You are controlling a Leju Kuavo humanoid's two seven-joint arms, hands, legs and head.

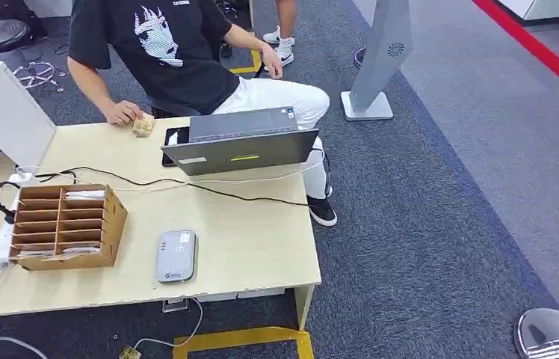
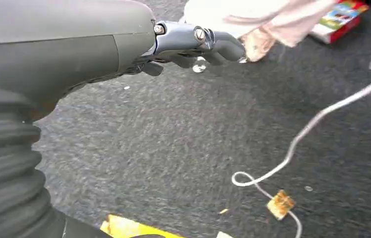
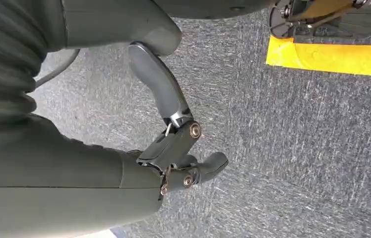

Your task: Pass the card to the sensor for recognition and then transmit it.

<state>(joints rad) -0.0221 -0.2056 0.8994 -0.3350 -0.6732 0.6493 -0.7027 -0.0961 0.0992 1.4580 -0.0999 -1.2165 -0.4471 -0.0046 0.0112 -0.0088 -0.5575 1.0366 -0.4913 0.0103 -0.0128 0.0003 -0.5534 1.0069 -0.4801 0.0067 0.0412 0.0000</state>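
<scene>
Office or lab: desk [image 1: 261, 247], laptop [image 1: 241, 149], grey carpet [image 1: 441, 224].

Left hand [image 2: 193, 49] hanging low over carpet, fingers [image 2: 223, 47] curling loosely inward, holding nothing. Right hand [image 3: 173, 144] also hanging beside body, thumb [image 3: 156, 84] sticking out, fingers [image 3: 208, 166] bending partway, apart, gripping nothing.

no readable text on the sensor [image 1: 176, 256] or laptop [image 1: 241, 142]

Bright even indoor light, soft shadows, head view sharp, left wrist view motion-blurred
</scene>
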